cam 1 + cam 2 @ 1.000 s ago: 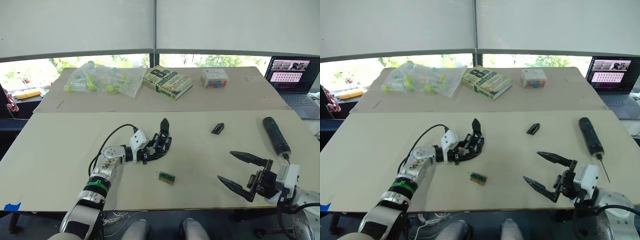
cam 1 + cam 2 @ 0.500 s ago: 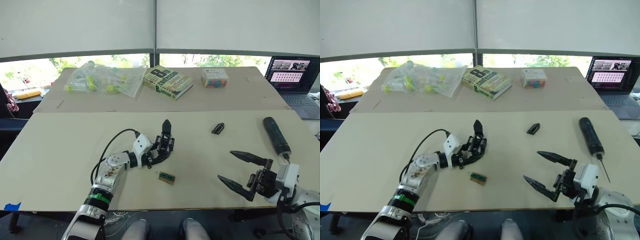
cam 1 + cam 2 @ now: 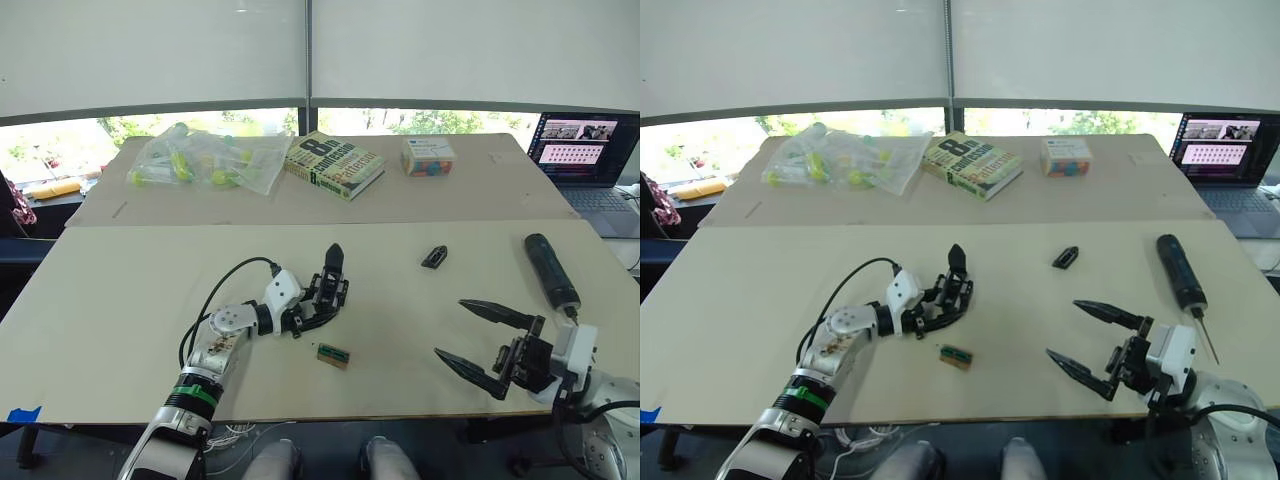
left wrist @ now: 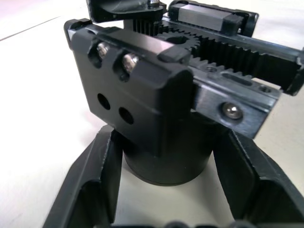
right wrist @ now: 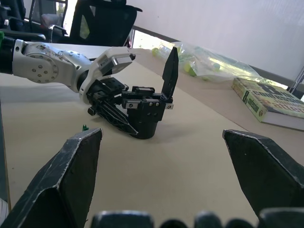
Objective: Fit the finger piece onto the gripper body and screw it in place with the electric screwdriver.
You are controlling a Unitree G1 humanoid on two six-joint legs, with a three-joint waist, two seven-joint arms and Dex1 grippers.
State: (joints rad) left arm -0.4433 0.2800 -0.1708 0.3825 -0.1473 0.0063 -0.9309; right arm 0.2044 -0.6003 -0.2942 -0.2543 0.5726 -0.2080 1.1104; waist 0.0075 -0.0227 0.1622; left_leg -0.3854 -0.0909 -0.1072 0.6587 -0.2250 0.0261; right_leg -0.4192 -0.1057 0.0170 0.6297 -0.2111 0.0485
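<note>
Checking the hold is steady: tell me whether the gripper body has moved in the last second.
Yes, slightly: the gripper body has shifted toward the green-and-brown block, which lies where it was.

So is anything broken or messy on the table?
Nothing looks broken or spilled. The gripper body stands upright with only one finger on it; the finger piece lies loose farther back. The left gripper sits around the body's round base, the right gripper is open, and the electric screwdriver lies flat.
</note>
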